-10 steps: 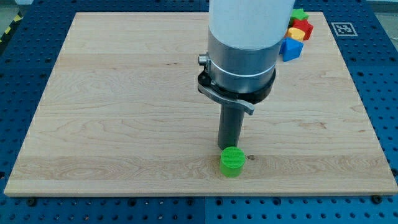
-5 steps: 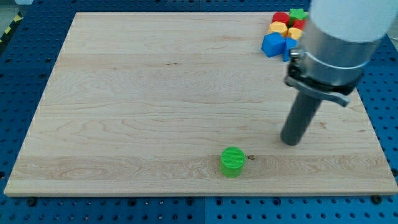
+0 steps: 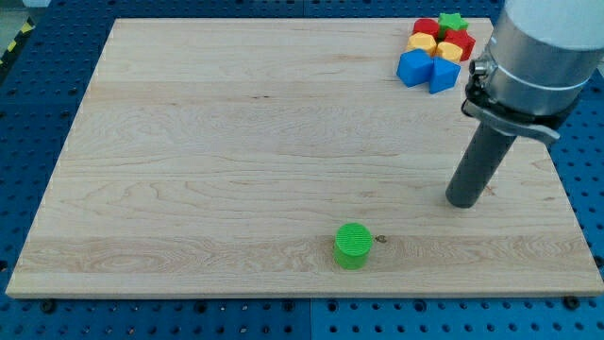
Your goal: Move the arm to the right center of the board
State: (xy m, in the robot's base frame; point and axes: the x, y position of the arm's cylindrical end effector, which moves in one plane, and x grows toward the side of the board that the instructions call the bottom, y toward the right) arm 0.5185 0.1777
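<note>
My tip (image 3: 462, 201) rests on the wooden board (image 3: 236, 142) toward the view's right, a little below mid-height. It touches no block. A green cylinder (image 3: 352, 246) stands near the board's bottom edge, well to the left of and below my tip. A cluster of blocks sits at the top right corner, above my tip: two blue blocks (image 3: 414, 68) (image 3: 444, 74), yellow blocks (image 3: 422, 42), red blocks (image 3: 461, 43) and a green star (image 3: 452, 21). The arm's grey and white body (image 3: 533, 57) is just right of the cluster.
The board's right edge (image 3: 557, 161) lies close to the right of my tip. A blue pegboard table (image 3: 38, 123) surrounds the board on all sides.
My tip has moved from just above the green cylinder to the right and slightly up, across the board. The green cylinder has not moved. The top right cluster is now uncovered.
</note>
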